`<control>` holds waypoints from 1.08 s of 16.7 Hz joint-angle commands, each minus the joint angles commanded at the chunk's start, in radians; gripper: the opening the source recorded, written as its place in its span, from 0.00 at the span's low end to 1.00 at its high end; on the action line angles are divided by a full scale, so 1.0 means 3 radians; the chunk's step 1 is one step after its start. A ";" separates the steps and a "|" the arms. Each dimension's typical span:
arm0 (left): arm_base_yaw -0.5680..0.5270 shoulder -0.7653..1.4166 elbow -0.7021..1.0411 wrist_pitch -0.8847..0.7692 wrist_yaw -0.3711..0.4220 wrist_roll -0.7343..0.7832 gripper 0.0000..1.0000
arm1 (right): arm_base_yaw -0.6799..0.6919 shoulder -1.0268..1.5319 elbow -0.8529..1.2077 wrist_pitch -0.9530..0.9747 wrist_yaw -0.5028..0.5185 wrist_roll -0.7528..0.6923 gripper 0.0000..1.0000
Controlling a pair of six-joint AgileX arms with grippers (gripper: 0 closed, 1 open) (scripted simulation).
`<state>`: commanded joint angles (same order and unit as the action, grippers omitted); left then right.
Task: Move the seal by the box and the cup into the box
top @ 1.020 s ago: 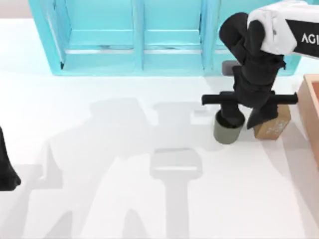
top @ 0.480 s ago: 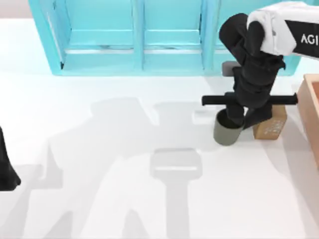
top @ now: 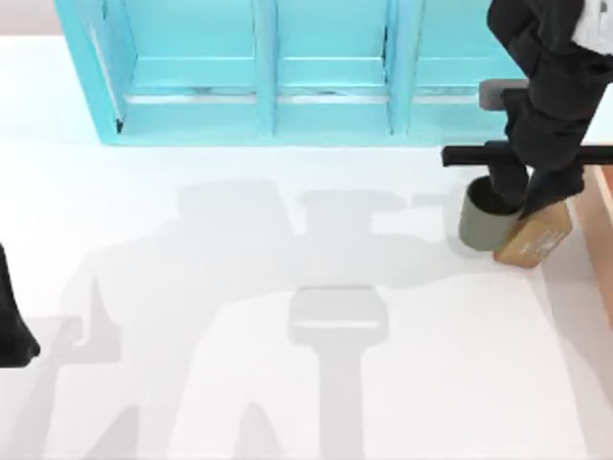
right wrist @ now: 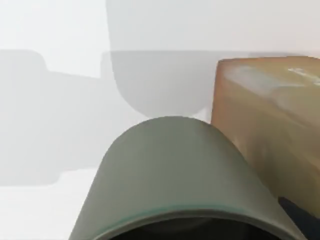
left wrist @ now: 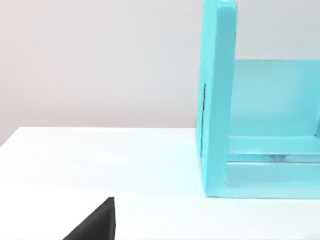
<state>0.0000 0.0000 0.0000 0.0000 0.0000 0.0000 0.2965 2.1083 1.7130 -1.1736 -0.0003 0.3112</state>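
Right tool grips the cup by its rim. Seal touches the cup, beside the box. Left tool's state: can't tell.

No readable text, label, brand, number or sign anywhere in view. The seal carries faint white markings on one face, seen from above and again in the right wrist view; too faint to make out as letters or figures. The cup, the turquoise shelf unit and the counter are plain, with no lettering on them.
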 joint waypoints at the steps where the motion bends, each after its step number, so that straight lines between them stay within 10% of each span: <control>1: 0.0000 0.0000 0.0000 0.0000 0.0000 0.0000 1.00 | -0.0114 -0.0063 0.0038 -0.0164 -0.0001 -0.0082 0.00; 18: 0.0000 0.0000 0.0000 0.0000 0.0000 0.0000 1.00 | -0.1232 -0.0990 -0.0630 -0.0325 0.0017 -0.1261 0.00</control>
<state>0.0000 0.0000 0.0000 0.0000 0.0000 0.0000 -0.0732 1.8114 1.5240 -1.2710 0.0049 -0.0671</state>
